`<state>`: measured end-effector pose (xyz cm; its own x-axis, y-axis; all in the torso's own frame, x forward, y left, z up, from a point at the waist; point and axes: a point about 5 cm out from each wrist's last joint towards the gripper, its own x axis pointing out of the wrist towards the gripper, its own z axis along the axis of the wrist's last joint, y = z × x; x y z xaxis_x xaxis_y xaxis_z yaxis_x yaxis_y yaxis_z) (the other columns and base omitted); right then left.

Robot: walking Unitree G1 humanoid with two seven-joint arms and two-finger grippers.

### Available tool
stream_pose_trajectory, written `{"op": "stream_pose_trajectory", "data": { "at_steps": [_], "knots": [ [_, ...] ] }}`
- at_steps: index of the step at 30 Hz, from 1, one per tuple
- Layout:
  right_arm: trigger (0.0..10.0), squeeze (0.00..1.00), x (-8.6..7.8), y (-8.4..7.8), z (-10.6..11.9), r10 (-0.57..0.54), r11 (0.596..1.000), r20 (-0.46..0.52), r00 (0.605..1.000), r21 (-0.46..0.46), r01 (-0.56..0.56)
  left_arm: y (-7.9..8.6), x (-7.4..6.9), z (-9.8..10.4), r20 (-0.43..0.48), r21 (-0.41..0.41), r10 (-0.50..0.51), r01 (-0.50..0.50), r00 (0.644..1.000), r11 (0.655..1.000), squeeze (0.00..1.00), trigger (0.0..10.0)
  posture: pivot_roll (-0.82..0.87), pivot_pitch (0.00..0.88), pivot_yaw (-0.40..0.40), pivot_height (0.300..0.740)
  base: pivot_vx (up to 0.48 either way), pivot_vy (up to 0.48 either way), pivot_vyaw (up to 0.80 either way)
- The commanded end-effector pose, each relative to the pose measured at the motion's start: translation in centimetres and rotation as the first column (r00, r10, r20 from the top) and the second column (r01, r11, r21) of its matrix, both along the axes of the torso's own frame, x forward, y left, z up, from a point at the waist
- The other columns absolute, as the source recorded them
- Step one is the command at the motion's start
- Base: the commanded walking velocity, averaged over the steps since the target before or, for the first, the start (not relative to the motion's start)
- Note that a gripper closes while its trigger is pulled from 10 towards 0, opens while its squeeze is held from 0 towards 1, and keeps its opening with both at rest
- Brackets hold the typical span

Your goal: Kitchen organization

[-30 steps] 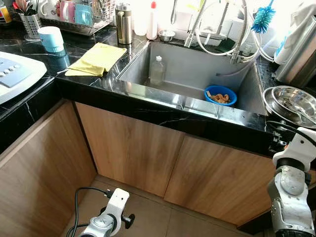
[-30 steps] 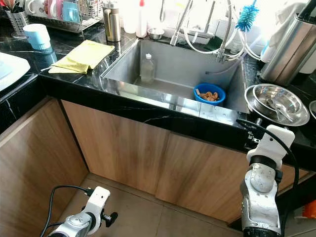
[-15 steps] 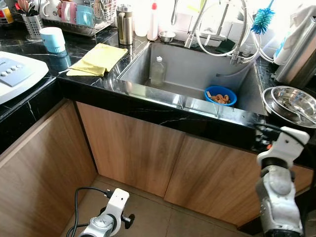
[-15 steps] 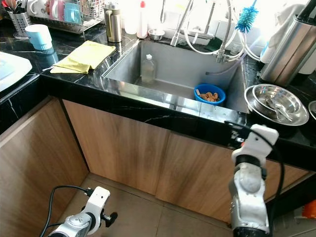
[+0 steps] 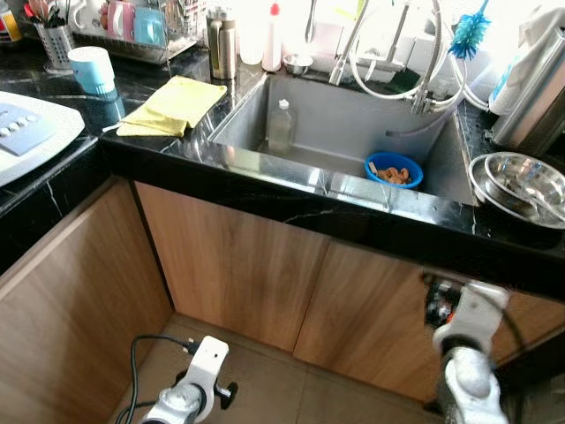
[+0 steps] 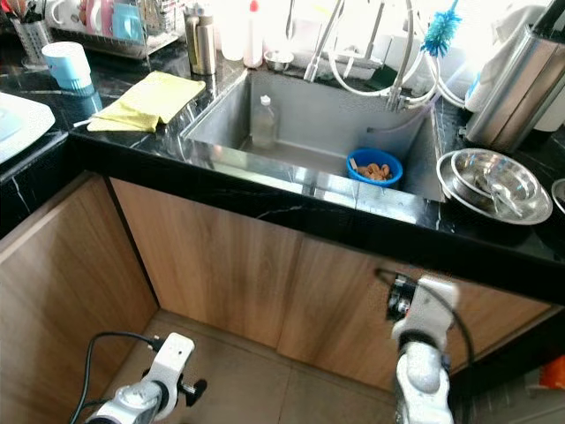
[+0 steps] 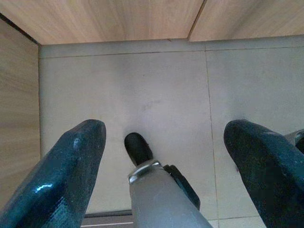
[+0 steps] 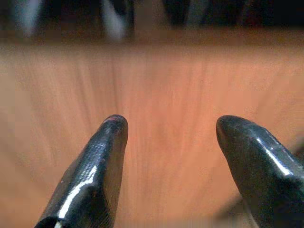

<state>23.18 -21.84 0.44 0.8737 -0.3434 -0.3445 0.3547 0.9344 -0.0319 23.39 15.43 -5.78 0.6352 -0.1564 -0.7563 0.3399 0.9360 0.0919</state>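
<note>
The right gripper [image 8: 168, 142], fingers spread wide and holding nothing, points at a wooden cabinet door [image 6: 353, 309] below the counter; its wrist camera shows the blurred wood grain close ahead, while the head cameras show the right arm [image 6: 422, 340] raised in front of that door, under the black marble countertop [image 5: 265, 190]. The left gripper [image 7: 166, 156], also wide open and empty, hangs low over the pale tiled floor [image 7: 156, 85]; the left arm [image 5: 190, 393] sits near the floor by the cabinets. Above, the steel sink [image 5: 344, 119] holds a clear bottle [image 5: 281, 126] standing upright and a blue bowl [image 5: 395, 170] with brownish pieces in it. A yellow cloth [image 5: 172, 106] lies left of the sink, stacked steel bowls [image 5: 521, 185] on the right, a light blue cup [image 5: 92, 69] farther left.
</note>
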Motion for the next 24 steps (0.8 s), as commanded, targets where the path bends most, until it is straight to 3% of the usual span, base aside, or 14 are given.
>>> {"op": "stream_pose_trajectory", "data": {
  "at_steps": [1, 8, 12, 20, 24],
  "knots": [
    [10.0, 0.0, -0.4, -0.2, -0.6, -0.015, 1.0, -0.012, 1.0, 0.02, 0.015, 0.1, -0.3, -0.2, -0.014, 0.009, 0.003, -0.003, 1.0, 1.0, 0.0, 10.0, 0.14, 0.065, -0.104, 0.74, 0.0, 0.0, 0.0],
    [10.0, 0.0, -3.6, 1.4, -5.8, 0.014, 0.985, -0.225, 0.974, 0.169, 0.025, 0.3, -0.2, -0.1, -0.013, 0.015, 0.009, -0.009, 1.0, 1.0, 0.0, 10.0, 0.14, 0.065, -0.098, 0.74, 0.0, 0.0, 0.0],
    [10.0, 0.0, -5.0, 2.1, -7.4, 0.054, 0.973, -0.297, 0.953, 0.23, 0.017, 0.4, 0.0, 0.0, -0.012, 0.014, 0.018, -0.018, 1.0, 1.0, 0.0, 10.0, 0.14, 0.065, -0.096, 0.74, 0.0, 0.0, 0.0],
    [10.0, 0.0, -6.4, 2.6, -8.6, 0.057, 0.964, -0.368, 0.928, 0.263, 0.045, 0.4, 0.3, 0.1, -0.007, 0.014, 0.016, -0.016, 1.0, 1.0, 0.0, 10.0, 0.14, 0.065, -0.092, 0.74, 0.0, 0.311, 0.0],
    [10.0, 0.0, -6.5, 2.7, -8.8, 0.06, 0.96, -0.371, 0.927, 0.275, 0.047, 0.2, 0.4, 0.2, -0.004, 0.012, 0.013, -0.013, 1.0, 1.0, 0.0, 10.0, 0.14, 0.066, -0.092, 0.74, 0.0, 0.383, -0.51]
  ]
}}
